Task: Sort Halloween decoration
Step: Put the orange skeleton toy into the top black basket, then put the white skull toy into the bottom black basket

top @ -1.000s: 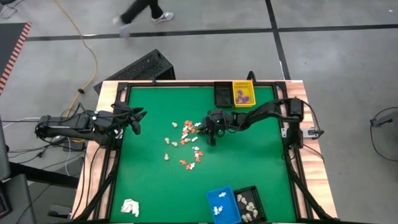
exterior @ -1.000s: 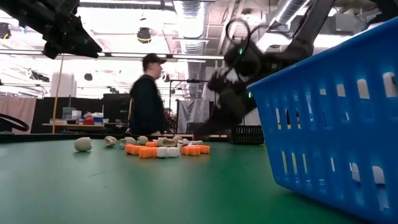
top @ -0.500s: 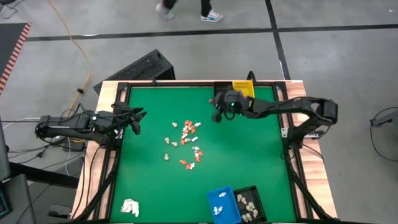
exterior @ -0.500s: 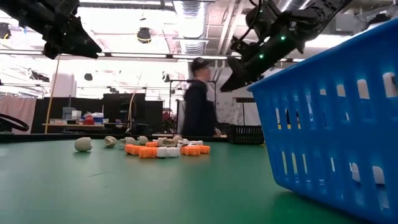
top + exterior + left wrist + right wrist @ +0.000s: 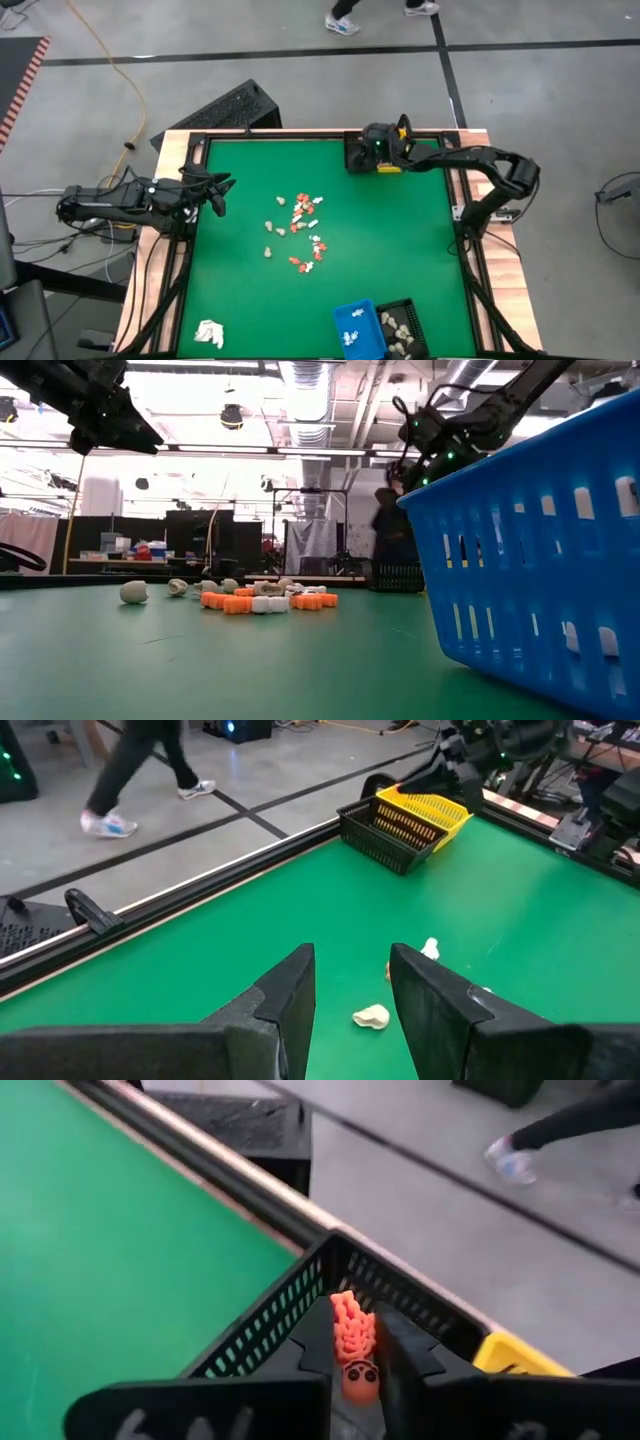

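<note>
Orange piece [image 5: 353, 1342] is being released from my right gripper [image 5: 356, 1348] over the black basket [image 5: 262, 1325], apparently; my left gripper [image 5: 352, 982] is waiting, parted.

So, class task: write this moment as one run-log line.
right gripper: opening to release orange piece, over black basket | left gripper: open, waiting at left edge | loose pieces: mid-table

Scattered mid-table decoration pieces [image 5: 298, 228]
</note>
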Robot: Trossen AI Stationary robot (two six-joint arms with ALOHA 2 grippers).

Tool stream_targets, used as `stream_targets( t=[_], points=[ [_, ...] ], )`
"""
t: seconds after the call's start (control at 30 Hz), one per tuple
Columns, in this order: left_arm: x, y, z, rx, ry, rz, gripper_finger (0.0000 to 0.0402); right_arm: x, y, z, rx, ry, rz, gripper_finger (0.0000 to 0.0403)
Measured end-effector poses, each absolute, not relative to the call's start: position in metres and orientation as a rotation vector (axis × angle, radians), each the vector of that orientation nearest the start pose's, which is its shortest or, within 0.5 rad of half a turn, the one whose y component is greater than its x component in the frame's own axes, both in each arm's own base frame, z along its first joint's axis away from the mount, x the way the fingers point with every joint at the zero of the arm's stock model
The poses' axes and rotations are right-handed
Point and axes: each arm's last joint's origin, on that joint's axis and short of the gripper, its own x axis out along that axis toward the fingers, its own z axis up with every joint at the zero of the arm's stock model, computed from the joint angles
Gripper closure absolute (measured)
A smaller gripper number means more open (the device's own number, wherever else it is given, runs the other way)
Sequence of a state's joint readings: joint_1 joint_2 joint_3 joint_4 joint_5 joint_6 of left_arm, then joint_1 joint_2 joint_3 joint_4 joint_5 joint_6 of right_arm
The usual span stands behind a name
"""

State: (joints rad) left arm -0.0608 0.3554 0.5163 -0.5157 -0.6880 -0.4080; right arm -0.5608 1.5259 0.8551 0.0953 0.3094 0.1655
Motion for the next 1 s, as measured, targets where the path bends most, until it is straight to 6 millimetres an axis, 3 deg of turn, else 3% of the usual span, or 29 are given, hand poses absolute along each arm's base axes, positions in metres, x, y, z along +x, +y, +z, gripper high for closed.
stream_targets(
  t=[0.13,0.5,0.6,0.73,0.83,1.0],
  points=[
    [0.090,0.013,0.261,-0.253,0.218,0.679,0.0281,0.263,-0.183,0.201,0.275,0.540,-0.840,0.0327],
    [0.090,0.013,0.261,-0.252,0.220,0.680,0.0281,0.263,-0.184,0.201,0.316,0.523,-0.831,0.0262],
    [0.090,0.013,0.261,-0.253,0.219,0.679,0.0281,0.269,-0.179,0.204,0.336,0.487,-0.718,0.0248],
    [0.090,0.013,0.261,-0.256,0.219,0.680,0.0281,0.289,-0.161,0.219,0.356,0.378,-0.532,0.0244],
    [0.090,0.013,0.261,-0.255,0.217,0.683,0.0281,0.311,-0.137,0.231,0.319,0.290,-0.430,0.0245],
    [0.090,0.013,0.261,-0.257,0.216,0.685,0.0281,0.357,-0.099,0.230,0.180,0.293,-0.384,0.0247]
  ],
)
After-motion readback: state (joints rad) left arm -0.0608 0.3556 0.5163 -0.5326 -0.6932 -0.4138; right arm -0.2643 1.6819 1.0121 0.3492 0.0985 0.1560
